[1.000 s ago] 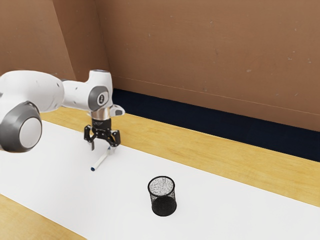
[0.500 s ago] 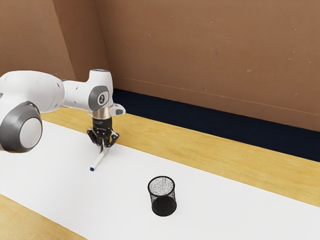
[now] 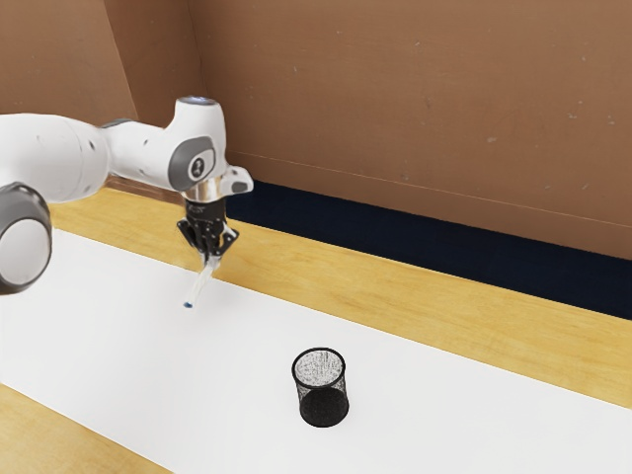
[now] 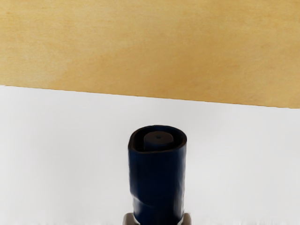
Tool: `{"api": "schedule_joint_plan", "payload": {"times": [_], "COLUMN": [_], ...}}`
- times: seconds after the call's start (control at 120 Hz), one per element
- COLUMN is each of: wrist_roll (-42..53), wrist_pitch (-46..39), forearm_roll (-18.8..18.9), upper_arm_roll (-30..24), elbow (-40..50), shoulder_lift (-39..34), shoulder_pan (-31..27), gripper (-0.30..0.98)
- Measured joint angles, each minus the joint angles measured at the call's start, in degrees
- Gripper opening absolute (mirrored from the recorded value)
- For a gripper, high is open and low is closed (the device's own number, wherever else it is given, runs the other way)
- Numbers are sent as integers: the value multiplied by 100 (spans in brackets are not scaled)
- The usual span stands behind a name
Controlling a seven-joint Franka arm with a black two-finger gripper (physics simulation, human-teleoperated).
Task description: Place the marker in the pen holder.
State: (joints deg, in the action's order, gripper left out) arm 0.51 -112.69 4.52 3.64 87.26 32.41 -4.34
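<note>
The gripper [image 3: 209, 259] is closed down on the marker [image 3: 200, 283], w/ a finger on each side of it, approx. at its upper end in the ext. view. The marker hangs tilted above the white strip [image 3: 444, 405], its lower blue tip toward the ext. view's left. The pen holder [image 3: 320, 386] (black mesh, round rim) stands upright on the strip, well apart from gripper & marker, toward the ext. view's right. Wrist cam: marker's dark-blue end, hollow, between the fingertips [image 4: 187, 219].
</note>
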Motion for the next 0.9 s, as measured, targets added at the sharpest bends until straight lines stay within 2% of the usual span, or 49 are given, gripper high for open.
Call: {"api": "schedule_joint_plan", "payload": {"times": [0.158, 0.275, 0.55, 0.717, 0.9], "wrist_roll": [-76, -163, -459, -842, -1406], "wrist_pitch": [-594, -1430, -2775, -3111, -3264], "forearm_roll": [540, 782, 930, 974, 1137], "upper_arm_roll": [-420, -644, -1011, -1504, -1958], "elbow": [1037, 1936, 2810, 3681, 4230], "shoulder_lift": [-1079, -1851, -2554, -3344, -3813], "shoulder_pan": [115, 345, 703, 933, 1023], "gripper": [-10, -10, -10, -10, -10]}}
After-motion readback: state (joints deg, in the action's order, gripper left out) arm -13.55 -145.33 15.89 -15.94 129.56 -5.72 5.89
